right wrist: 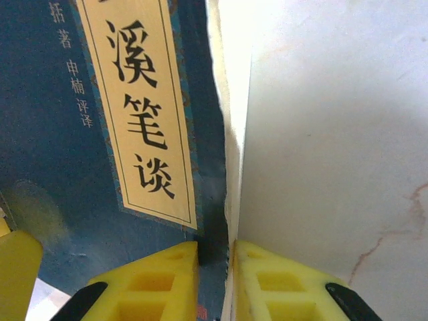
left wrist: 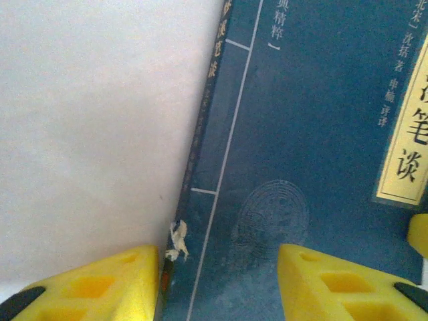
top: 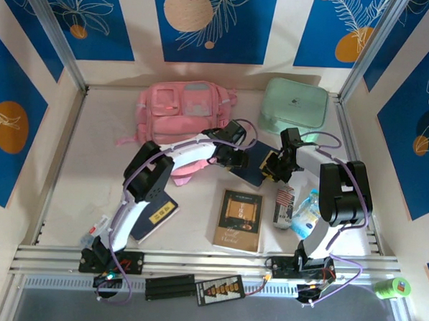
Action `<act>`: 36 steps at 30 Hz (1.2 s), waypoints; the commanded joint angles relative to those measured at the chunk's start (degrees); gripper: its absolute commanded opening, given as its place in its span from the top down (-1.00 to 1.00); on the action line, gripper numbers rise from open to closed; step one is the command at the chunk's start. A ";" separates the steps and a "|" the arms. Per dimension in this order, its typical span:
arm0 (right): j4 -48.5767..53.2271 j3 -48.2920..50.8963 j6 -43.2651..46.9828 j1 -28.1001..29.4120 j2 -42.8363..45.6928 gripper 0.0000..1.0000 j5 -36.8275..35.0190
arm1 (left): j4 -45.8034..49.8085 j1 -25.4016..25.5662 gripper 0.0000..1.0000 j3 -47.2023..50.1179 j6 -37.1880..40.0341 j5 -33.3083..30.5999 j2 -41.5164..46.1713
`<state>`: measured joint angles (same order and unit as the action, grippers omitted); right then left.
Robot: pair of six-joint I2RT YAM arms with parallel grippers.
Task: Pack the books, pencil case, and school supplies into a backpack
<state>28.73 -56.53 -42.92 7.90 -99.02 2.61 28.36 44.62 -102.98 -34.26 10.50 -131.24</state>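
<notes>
**Navy book held at the table middle, backpack farther back**

Closest to the arm bases lie the brown and tan book [top: 239, 221] and, partly under the left arm, the other navy book [top: 154, 216]. A can [top: 284, 206] and a bottle [top: 305, 212] stand at the right. In the middle of the table both arms meet at the navy book [top: 256, 170]. The right gripper [right wrist: 215, 249] has its fingers almost together, clamped on the thin page edge of this book. The left gripper [left wrist: 217, 261] has its fingers apart across the spine, one over the cover and one over the bare table. Behind and to the left, close by, lies the pink backpack [top: 183, 105], with a mint-green box [top: 293, 106] to its right.

I judge that the step in hand is picking up this book. The next move calls for raising it without the thin edge slipping, then carrying it to the backpack opening.

Whether the backpack is unzipped I cannot make out. It is also not clear if the book is already off the table.
</notes>
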 commanded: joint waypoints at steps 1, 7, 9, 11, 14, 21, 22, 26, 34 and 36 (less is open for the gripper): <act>0.79 -0.53 -0.75 0.56 -1.45 0.61 2.46 | -0.82 0.48 0.05 -1.28 -2.01 11.71 0.46; -1.40 0.80 -2.06 0.36 -0.06 0.62 4.63 | -6.41 -0.04 0.06 2.11 -3.17 18.61 6.81; -1.53 1.11 -2.50 0.36 -0.03 0.63 5.01 | -8.88 -0.10 0.06 3.85 -4.92 20.72 8.52; -2.21 1.92 -2.99 0.34 0.57 0.63 5.34 | -11.74 -0.05 0.06 6.18 -6.69 21.71 10.17; -2.63 2.31 -3.40 0.36 1.23 0.63 5.39 | -14.17 -0.03 0.09 8.28 -8.50 22.23 11.06; -1.78 1.47 -3.05 0.30 1.04 0.63 5.39 | -15.49 -0.02 0.20 9.06 -11.84 21.46 9.27; -1.75 1.51 -3.05 0.31 1.20 0.63 5.30 | -15.36 -0.04 0.22 9.03 -11.97 21.03 9.16; -1.40 1.69 -2.75 0.21 1.70 0.63 4.53 | -11.81 -0.07 0.31 8.07 -10.29 17.41 9.16; -2.30 2.55 -2.70 -0.11 3.01 0.61 4.29 | -7.56 -0.15 0.72 6.61 -7.30 13.37 9.98; -2.57 2.74 -2.75 -0.30 3.93 0.58 4.58 | -6.96 -0.37 0.86 6.72 -6.58 12.54 10.75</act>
<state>26.17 -54.81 -45.34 7.70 -97.43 5.41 19.38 44.03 -94.54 -42.61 24.51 -121.67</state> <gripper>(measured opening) 0.205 0.101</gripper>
